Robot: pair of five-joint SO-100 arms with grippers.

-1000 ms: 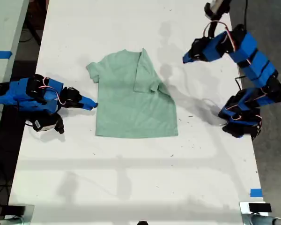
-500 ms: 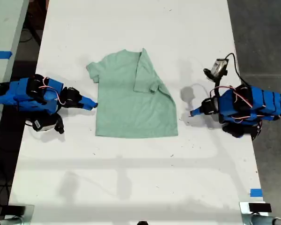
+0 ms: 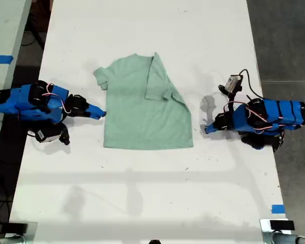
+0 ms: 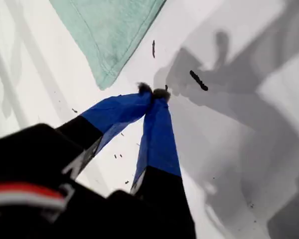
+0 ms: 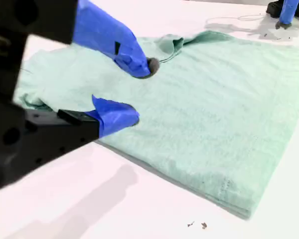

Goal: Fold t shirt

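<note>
While the white table [image 3: 142, 203] fills most of the exterior view, a second pale surface with a strip of blue tape [image 3: 1, 59] shows at 9 to 10 o'clock, and grey floor [image 3: 287, 40] runs down the 3 o'clock side. Another bit of blue tape [image 3: 277, 209] sits on the table at 5 o'clock. Dark specks [image 4: 198, 80] dot the tabletop near my first gripper.

At 9 o'clock in the exterior view my second arm lies low and stretched along the table, with my second gripper [image 3: 99, 113] pointing toward 3 o'clock, just at the shirt's side edge. Its wrist view shows the jaws of my second gripper [image 5: 139, 92] parted a moderate way, holding nothing, one above the cloth and one at its edge. I cannot tell whether the lower one touches the fabric.

Just above centre lies the t shirt [image 3: 142, 112], flat, with one sleeve spread toward 10 o'clock and the other side folded over the body. What lies under that fold is hidden.

At 3 o'clock my first arm is folded down low, its base partly off the table's edge. My first gripper [image 3: 206, 129] points toward 9 o'clock, near the shirt's hem corner but apart from it. In its wrist view the tips of my first gripper [image 4: 153, 92] meet, pinched together on nothing, beside the t shirt [image 4: 109, 30] corner.
</note>
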